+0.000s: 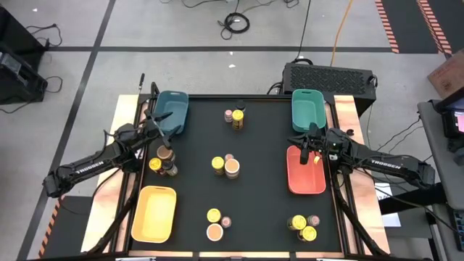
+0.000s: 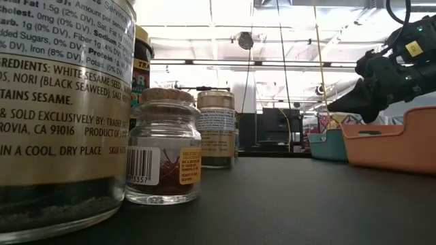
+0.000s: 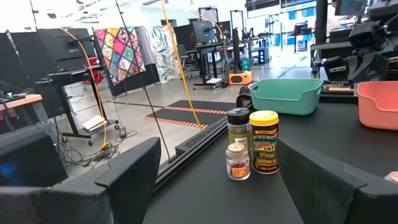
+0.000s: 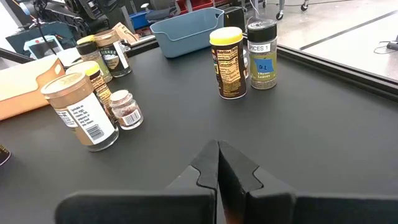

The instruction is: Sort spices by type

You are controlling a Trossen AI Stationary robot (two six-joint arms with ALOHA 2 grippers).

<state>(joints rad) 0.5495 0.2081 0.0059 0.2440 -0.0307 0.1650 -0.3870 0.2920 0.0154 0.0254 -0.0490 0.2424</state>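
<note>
The spice jars stand upright on the black table (image 1: 268,196) in small mixed groups: far middle (image 1: 234,116), left (image 1: 164,161), centre (image 1: 225,165), near middle (image 1: 216,223) and near right (image 1: 304,226). Their lids are yellow, tan, dark or tiny and pinkish. My left gripper (image 1: 168,122) is open and hovers level by the blue tray (image 1: 172,110). In its wrist view its fingers (image 3: 134,168) frame the far group (image 3: 252,143) from a distance. My right gripper (image 1: 299,143) is shut, above the coral tray (image 1: 304,174), and points toward the centre jars (image 4: 79,109).
A teal tray (image 1: 307,109) sits at the far right and a yellow tray (image 1: 154,212) at the near left. A wide strip of bare table lies between the jar groups. In the low view a large jar (image 2: 61,109) and a cork-topped jar (image 2: 163,146) stand close to the camera.
</note>
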